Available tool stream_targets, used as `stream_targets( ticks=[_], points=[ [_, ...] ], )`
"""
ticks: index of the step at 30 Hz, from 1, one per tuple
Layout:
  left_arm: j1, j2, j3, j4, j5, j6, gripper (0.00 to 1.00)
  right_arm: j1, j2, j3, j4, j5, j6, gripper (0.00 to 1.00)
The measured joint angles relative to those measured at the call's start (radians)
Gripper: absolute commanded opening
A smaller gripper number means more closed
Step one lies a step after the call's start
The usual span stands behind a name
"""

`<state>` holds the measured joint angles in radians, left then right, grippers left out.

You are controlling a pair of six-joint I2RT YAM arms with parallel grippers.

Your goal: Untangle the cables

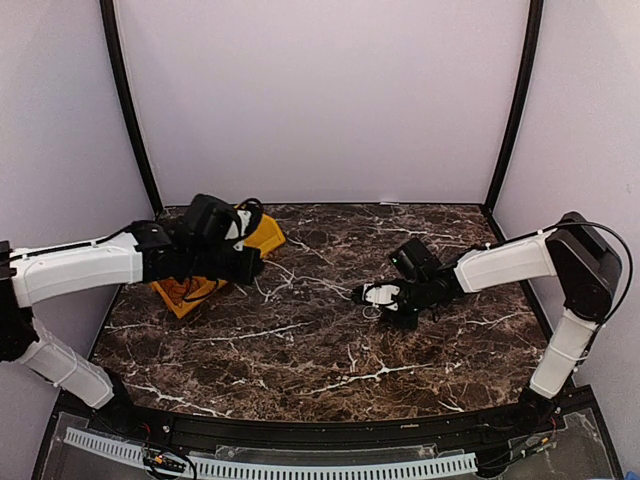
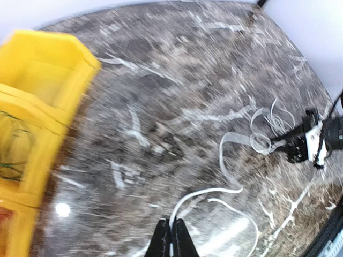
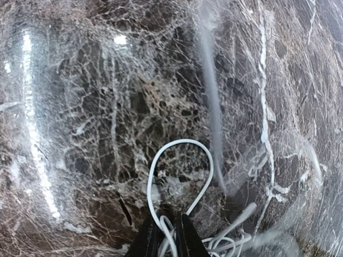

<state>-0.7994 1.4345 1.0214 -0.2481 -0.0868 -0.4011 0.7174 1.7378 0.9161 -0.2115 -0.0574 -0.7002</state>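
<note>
Only the white cable (image 2: 214, 190) of the cables shows clearly. It lies slack on the dark marble table (image 1: 320, 350), between the two grippers. My left gripper (image 2: 172, 235) is shut on one end of it, and the strand curves away toward a small coil (image 2: 262, 140) at my right gripper (image 2: 278, 142). In the right wrist view, my right gripper (image 3: 167, 235) is shut on several bunched white strands, with one loop (image 3: 182, 141) standing out ahead of the jaws. Seen from the top view, the left gripper (image 1: 258, 268) is beside the yellow bin and the right gripper (image 1: 360, 294) is at mid-table.
A yellow divided bin (image 1: 265, 235) sits at the back left, under the left arm. In the left wrist view, one compartment of the bin (image 2: 48, 53) holds thin dark wire (image 2: 13, 147). Purple walls close the table on three sides.
</note>
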Motion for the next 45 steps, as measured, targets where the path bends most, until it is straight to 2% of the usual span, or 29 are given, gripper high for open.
stream_targets(
  ticks=[2,6,10,13,17,24,26,30,35,39,45],
  points=[
    [0.067,-0.102,0.037,-0.087,-0.057,0.040,0.00,-0.013,-0.001,0.000,0.000,0.000,0.005,0.22],
    [0.175,-0.260,0.227,-0.235,-0.213,0.149,0.00,-0.027,-0.002,-0.001,0.003,-0.001,0.006,0.22],
    [0.197,-0.343,0.440,-0.316,-0.351,0.253,0.00,-0.027,-0.002,-0.001,0.003,-0.001,0.006,0.23],
    [0.197,-0.371,0.507,-0.338,-0.407,0.291,0.00,-0.028,0.000,0.000,0.002,0.000,0.006,0.23],
    [0.200,-0.378,0.476,-0.352,-0.403,0.292,0.00,-0.028,0.000,0.002,0.001,0.002,0.007,0.24],
    [0.200,-0.328,0.293,-0.352,-0.256,0.239,0.00,-0.031,-0.001,0.002,0.003,0.002,0.014,0.29],
    [0.200,-0.324,0.270,-0.352,-0.228,0.228,0.00,-0.032,-0.003,0.002,0.002,0.004,0.018,0.33],
    [0.201,-0.333,0.266,-0.341,-0.200,0.214,0.00,-0.035,-0.010,0.002,-0.004,0.013,0.020,0.48],
    [0.201,-0.337,0.256,-0.304,-0.173,0.208,0.00,-0.043,-0.042,0.002,-0.070,0.017,0.031,0.57],
    [0.200,-0.319,0.253,-0.291,-0.163,0.211,0.00,-0.068,-0.129,0.010,-0.162,-0.024,0.034,0.67],
    [0.201,-0.270,0.253,-0.272,-0.188,0.242,0.00,-0.204,-0.349,0.064,-0.237,-0.243,0.079,0.73]
  ],
)
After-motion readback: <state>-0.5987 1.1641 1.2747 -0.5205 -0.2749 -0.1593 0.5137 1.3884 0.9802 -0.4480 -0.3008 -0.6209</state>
